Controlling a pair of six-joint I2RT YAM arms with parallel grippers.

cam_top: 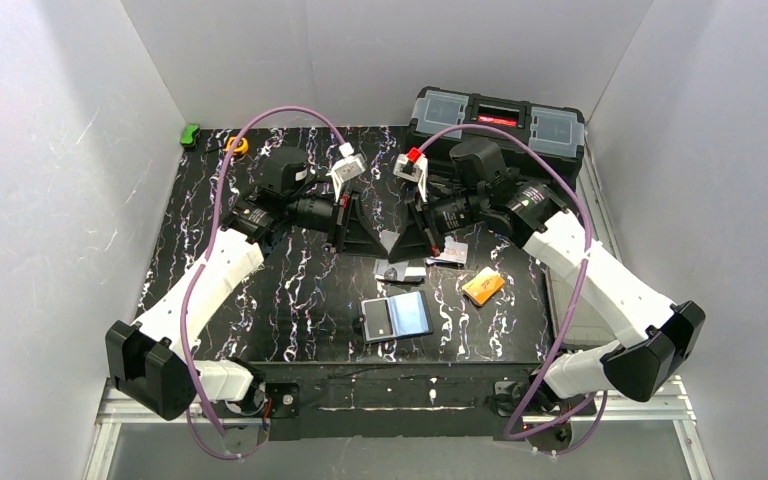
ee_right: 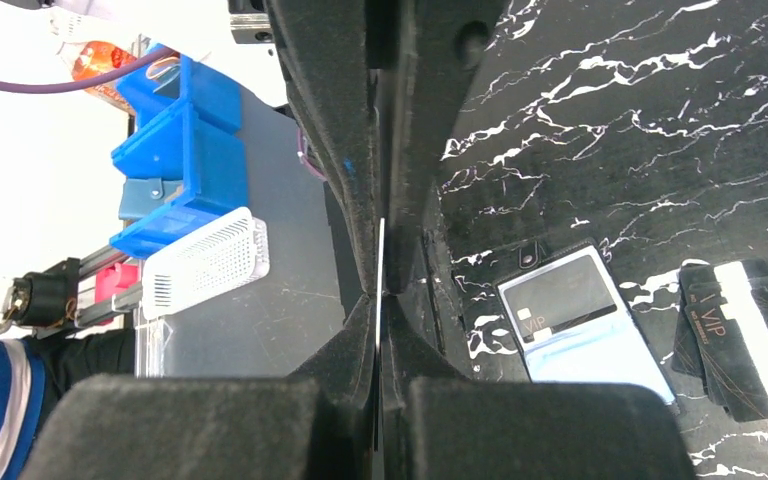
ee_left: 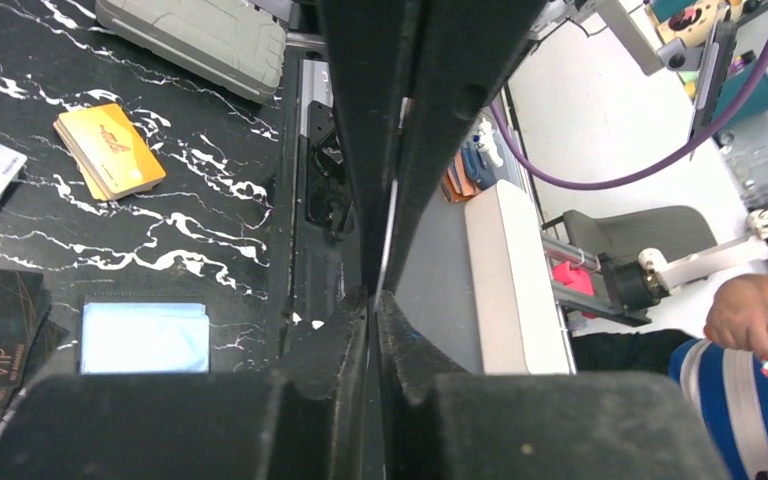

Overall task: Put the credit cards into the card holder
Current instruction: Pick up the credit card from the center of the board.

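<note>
Early stage by our read: one dark card (ee_right: 558, 300) sits in the open holder (cam_top: 415, 312), which lies near centre, and its blue sleeve looks unfilled. Just beyond it the left gripper (ee_left: 385, 200) and right gripper (ee_right: 380, 200) meet, and we see both pinched on one thin held card (ee_right: 381, 260), edge-on, which looks like a handover. Loose on the table (cam_top: 290, 300): orange stack (cam_top: 483, 286) to the right, black VIP card (cam_top: 400, 270), pale cards (cam_top: 450, 255).

Table (cam_top: 300, 300) glossy black marble-look; card holder (cam_top: 397, 316) sleeves shiny; orange cards (cam_top: 483, 286) smooth plastic
</note>
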